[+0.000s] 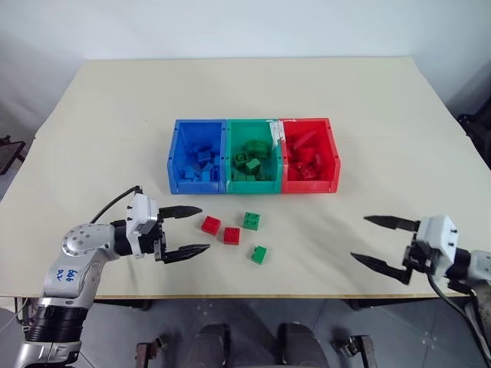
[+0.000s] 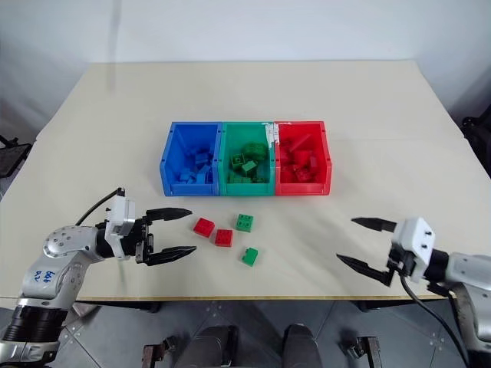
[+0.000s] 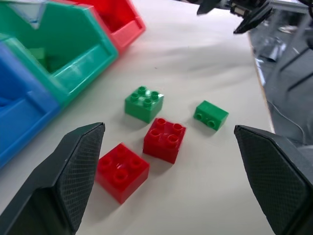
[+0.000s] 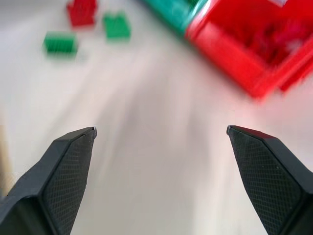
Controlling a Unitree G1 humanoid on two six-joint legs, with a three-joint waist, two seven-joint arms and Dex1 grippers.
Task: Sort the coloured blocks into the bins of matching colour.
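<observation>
The table (image 1: 115, 115) is carrying the three joined bins (image 1: 253, 184) at its middle, blue, green and red running from the robot's left to its right, each already holding a heap of bricks. Four loose blocks are lying on the bare top at about six o'clock from the green bin: two red blocks (image 1: 210, 225) side by side, nearly touching, a square green block (image 1: 252, 221) just beyond them, and a narrower green block (image 1: 258, 254) nearest the table's front edge, its long axis lying slantwise. The left gripper (image 1: 182, 230) is sitting with its fingers spread wide and nothing between them, pointing toward three o'clock straight at the nearer red block, which is lying just off its fingertips. The right gripper (image 1: 380, 243) is likewise gaping and empty, but hanging well apart from the blocks at the table's right front, yet the right arm looks the likelier one to pick. The bricks inside the bins are too jumbled to count.
</observation>
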